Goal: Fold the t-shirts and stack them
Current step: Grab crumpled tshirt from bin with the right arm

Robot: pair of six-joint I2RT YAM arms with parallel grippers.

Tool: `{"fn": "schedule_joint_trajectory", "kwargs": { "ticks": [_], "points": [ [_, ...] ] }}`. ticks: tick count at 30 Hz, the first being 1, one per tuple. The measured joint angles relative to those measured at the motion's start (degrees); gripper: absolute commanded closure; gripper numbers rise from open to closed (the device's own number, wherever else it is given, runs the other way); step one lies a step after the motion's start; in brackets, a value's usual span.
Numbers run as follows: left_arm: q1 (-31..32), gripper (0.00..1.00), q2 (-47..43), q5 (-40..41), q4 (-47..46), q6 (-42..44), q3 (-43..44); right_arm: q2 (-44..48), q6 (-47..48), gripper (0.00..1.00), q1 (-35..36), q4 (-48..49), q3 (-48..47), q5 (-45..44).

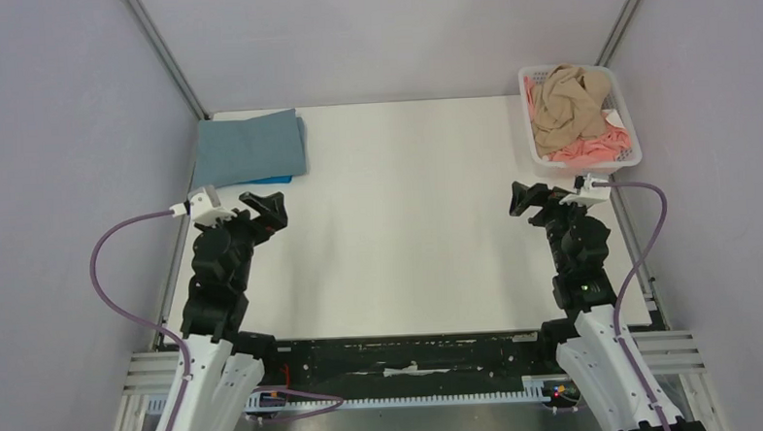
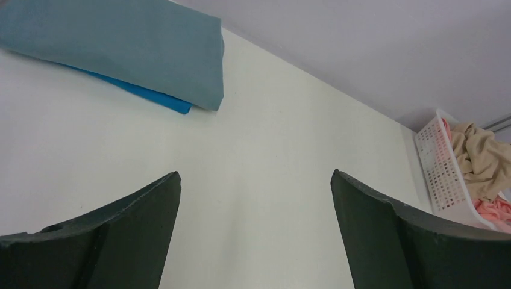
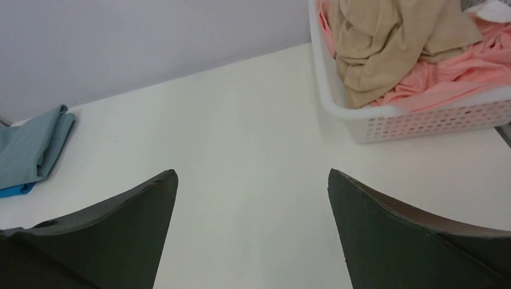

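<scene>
A folded grey-blue t-shirt (image 1: 248, 148) lies at the table's far left corner on top of a folded bright blue t-shirt (image 1: 277, 179), of which only an edge shows; both also show in the left wrist view (image 2: 120, 45) (image 2: 150, 95). A crumpled tan t-shirt (image 1: 567, 105) and a coral pink t-shirt (image 1: 593, 150) lie in the white basket (image 1: 531, 131) at the far right. My left gripper (image 1: 268, 209) is open and empty, just in front of the folded pile. My right gripper (image 1: 525, 199) is open and empty, in front of the basket.
The white table (image 1: 407, 224) lies between the two arms. Grey walls stand on three sides. A metal rail and cables run along the near edge.
</scene>
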State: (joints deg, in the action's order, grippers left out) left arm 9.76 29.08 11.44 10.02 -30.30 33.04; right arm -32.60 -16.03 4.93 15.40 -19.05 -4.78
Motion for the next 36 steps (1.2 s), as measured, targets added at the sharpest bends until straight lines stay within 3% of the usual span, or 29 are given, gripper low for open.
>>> {"fn": "schedule_joint_trajectory", "kwargs": {
  "ticks": [9,12,18,27,29,31,33,34,36],
  "points": [
    [0.00,0.00,-0.68,-1.60,-2.86,-4.87,-2.14,-12.37,2.23,0.02,-0.02,-4.20,-7.82,-1.14],
    [0.02,0.00,0.26,-1.60,-4.15,-4.85,-3.74,-22.14,2.62,0.02,-0.17,-7.45,-17.90,-3.21],
    [0.02,0.00,2.89,-1.09,-4.07,-4.81,-3.89,-49.07,5.79,0.02,-3.02,-14.93,-50.23,-9.44],
    [0.02,0.00,0.63,-1.09,-5.60,-4.85,-6.19,-79.23,11.78,0.01,-11.56,-21.40,-78.31,-13.92],
    [0.02,0.00,0.66,-1.09,-5.81,-4.85,-6.73,-83.52,13.27,0.12,-12.79,-21.49,-80.50,-13.70],
    [0.02,0.00,0.63,-1.01,-5.88,-4.87,-7.32,-87.27,14.64,0.36,-13.60,-21.18,-81.46,-13.66],
    [0.02,0.00,0.63,-0.98,-5.86,-4.90,-7.76,-90.38,14.95,0.84,-13.73,-20.92,-82.49,-13.62],
    [0.02,0.00,0.63,-1.01,-5.84,-4.87,-7.82,-91.80,15.45,0.99,-13.62,-20.85,-83.10,-13.44],
    [0.02,0.00,0.59,-0.98,-5.86,-4.87,-7.82,-93.33,15.82,1.00,-13.33,-19.80,-83.95,-12.98]
  ]
}}
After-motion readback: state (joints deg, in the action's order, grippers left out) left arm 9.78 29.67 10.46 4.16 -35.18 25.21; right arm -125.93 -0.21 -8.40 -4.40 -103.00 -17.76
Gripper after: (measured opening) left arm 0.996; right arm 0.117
